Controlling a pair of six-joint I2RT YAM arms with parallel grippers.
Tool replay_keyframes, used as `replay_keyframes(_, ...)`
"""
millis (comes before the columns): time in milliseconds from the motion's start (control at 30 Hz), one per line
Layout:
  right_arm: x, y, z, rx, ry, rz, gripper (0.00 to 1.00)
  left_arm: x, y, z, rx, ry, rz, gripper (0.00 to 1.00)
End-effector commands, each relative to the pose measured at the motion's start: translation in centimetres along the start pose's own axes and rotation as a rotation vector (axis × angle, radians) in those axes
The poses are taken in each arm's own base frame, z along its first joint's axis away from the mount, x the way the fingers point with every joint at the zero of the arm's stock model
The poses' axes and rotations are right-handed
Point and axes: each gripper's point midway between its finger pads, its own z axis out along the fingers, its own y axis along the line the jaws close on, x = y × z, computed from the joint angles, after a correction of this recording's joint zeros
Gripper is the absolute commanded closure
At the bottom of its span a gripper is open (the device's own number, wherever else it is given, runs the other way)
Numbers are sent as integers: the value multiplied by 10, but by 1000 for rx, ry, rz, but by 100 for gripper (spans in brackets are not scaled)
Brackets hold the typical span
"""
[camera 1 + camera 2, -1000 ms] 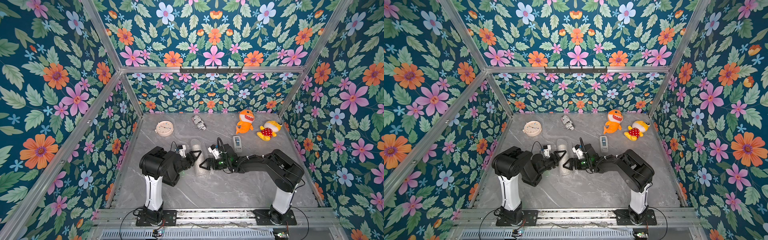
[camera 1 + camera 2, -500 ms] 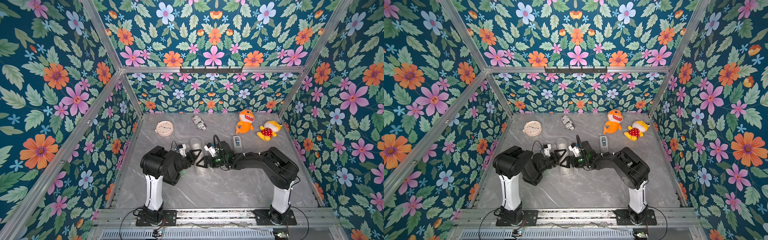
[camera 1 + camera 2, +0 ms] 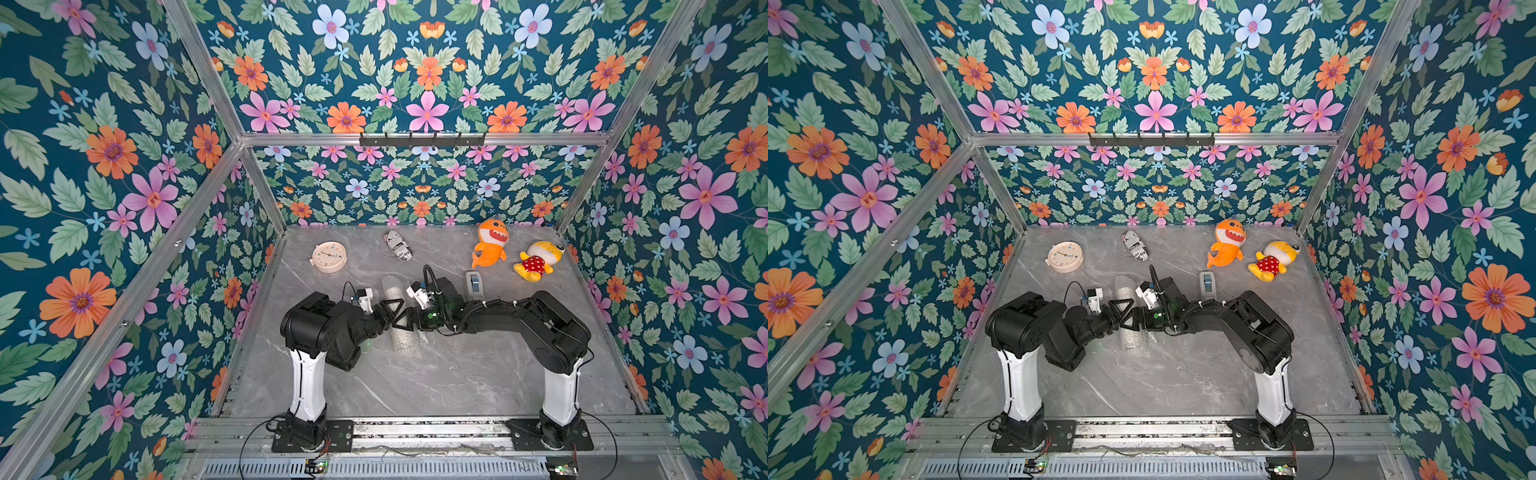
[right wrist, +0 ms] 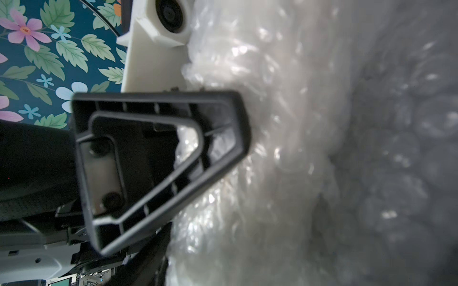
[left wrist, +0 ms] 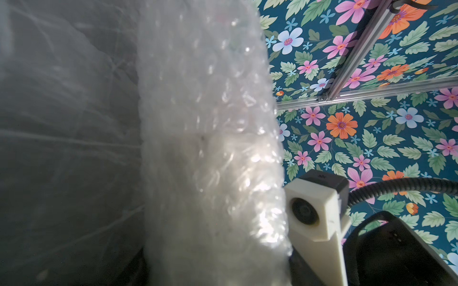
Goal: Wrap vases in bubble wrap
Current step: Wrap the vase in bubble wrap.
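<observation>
Clear bubble wrap (image 3: pixel 394 291), grey marbled table (image 3: pixel 436 382), teal floral walls (image 3: pixel 124 166)

Bubble wrap (image 5: pixel 210 123) is clear glossy plastic, table (image 3: pixel 436 382) smooth grey marble-look w/ slight sheen, toys (image 3: pixel 490 247) soft plush cloth, frame (image 3: pixel 291 138) matt metal.

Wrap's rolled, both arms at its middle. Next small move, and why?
Probably close the right fingers on the wrap. It lies rolled on the table, the left fingers hold its middle, and the right ones sit just beside them; a second grip would likely keep the roll from loosening.
</observation>
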Motion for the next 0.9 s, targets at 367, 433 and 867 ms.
replay_keyframes(367, 13, -3, 5, 50, 15, -12, 27, -13, -20, 0, 54, -89, 1, 64)
replay_keyframes(433, 11, -2, 3, 64, 10, -21, 31, -13, -20, 0, 47, -88, 4, 59)
replay_keyframes(867, 17, -17, -21, 347, 34, -100, 39, -18, -6, -8, -72, -74, 39, 13)
